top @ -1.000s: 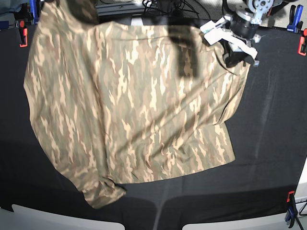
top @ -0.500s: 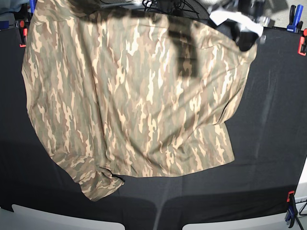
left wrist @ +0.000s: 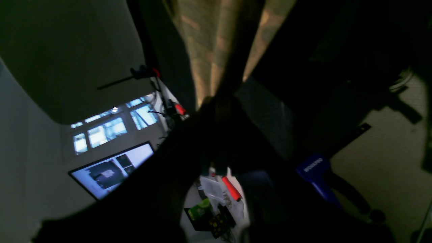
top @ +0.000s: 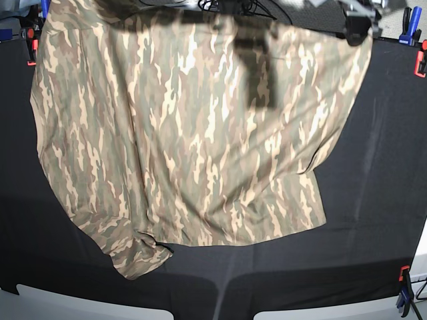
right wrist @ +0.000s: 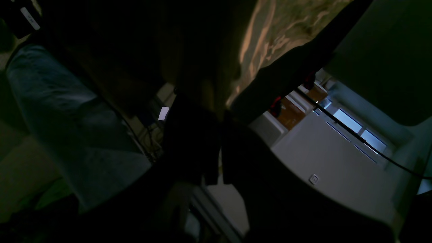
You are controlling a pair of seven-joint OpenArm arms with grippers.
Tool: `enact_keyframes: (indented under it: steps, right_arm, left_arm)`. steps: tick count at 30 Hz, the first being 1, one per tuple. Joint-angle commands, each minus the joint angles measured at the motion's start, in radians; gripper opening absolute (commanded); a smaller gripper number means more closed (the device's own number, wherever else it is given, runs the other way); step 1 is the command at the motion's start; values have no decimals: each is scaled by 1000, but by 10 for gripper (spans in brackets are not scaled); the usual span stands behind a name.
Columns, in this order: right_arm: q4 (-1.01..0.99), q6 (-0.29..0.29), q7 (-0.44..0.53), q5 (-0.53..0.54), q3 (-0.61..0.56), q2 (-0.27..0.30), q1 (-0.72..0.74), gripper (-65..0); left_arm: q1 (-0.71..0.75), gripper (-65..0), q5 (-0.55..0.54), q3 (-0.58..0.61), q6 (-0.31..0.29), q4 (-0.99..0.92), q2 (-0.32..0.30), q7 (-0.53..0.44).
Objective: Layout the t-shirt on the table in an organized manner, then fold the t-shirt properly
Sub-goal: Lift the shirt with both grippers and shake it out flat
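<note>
Left wrist view: the left gripper (left wrist: 219,135) is a dark silhouette, jaws closed on a hanging fold of the tan, beige and olive camouflage fabric t-shirt (left wrist: 216,47).

Right wrist view: the right gripper (right wrist: 212,145) has its jaws pinched tight on the shirt's cloth (right wrist: 270,37).

Base view: the t-shirt (top: 193,133) drapes from the top edge down onto the matte black cloth-covered desk (top: 373,220), one sleeve bunched near the front.
</note>
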Motion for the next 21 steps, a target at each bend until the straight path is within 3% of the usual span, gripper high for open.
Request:
enact_keyframes:
  steps: [1, 7, 13, 16, 21]
  right_arm:
    - [12, -12, -14, -30, -2, 6, -18, -650]
    - [12, -26, -23, -57, -2, 6, -18, -650]
    - [18, -77, -35, -83, 0, 6, -18, -650]
    - [24, -110, -49, -83, 0, 6, 36, -650]
    - [43, -113, -48, -71, 4, 6, 134, -650]
  left_arm:
    - [15, -650, 24, 0, 15, 18, -11, 28]
    - [43, -650, 24, 0, 16, 18, -39, 55]
    - [15, -650, 63, 0, 46, 18, -44, -25]
    - [-16, -650, 76, 0, 53, 18, -44, -21]
    - [-30, -650, 76, 0, 53, 19, -44, -26]
